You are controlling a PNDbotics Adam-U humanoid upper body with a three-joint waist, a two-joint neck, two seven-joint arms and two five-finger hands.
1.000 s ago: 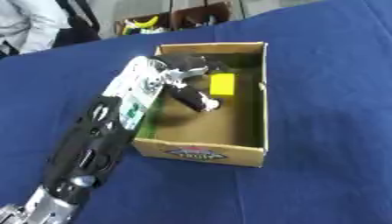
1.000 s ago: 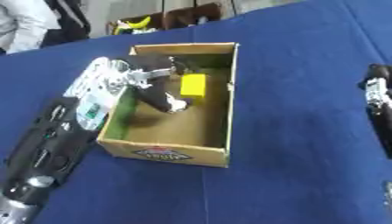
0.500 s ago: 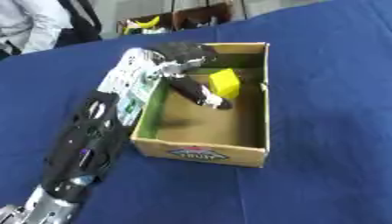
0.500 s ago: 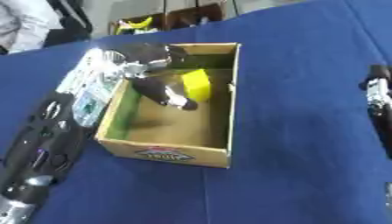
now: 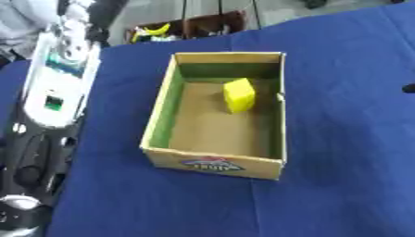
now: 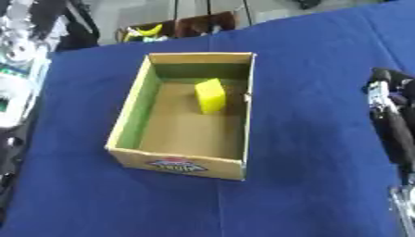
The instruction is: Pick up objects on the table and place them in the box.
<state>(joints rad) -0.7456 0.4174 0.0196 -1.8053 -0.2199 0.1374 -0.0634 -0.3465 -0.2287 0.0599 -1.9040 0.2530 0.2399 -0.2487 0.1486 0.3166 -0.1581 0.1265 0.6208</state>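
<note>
An open cardboard box [image 5: 212, 159] stands on the blue tablecloth in the middle of the view. Inside it, toward the far right corner, a yellow block [image 5: 239, 94] rests on the floor of the box. My left arm runs up the left side, and my left hand [image 5: 96, 14] is raised beyond the box's far left corner, blurred and cut off by the top edge. My right hand [image 6: 382, 88] lies at the right edge, well apart from the box, fingers straight and holding nothing.
The blue cloth [image 5: 340, 176] covers the table on every side of the box. Past the far edge stands a dark rack [image 5: 186, 28] with yellow items. A person's light sleeve [image 5: 20, 28] shows at the top left.
My left hand has come up out of the box and moved away to the far left. The yellow block stays in the box. The right hand has moved slightly inward.
</note>
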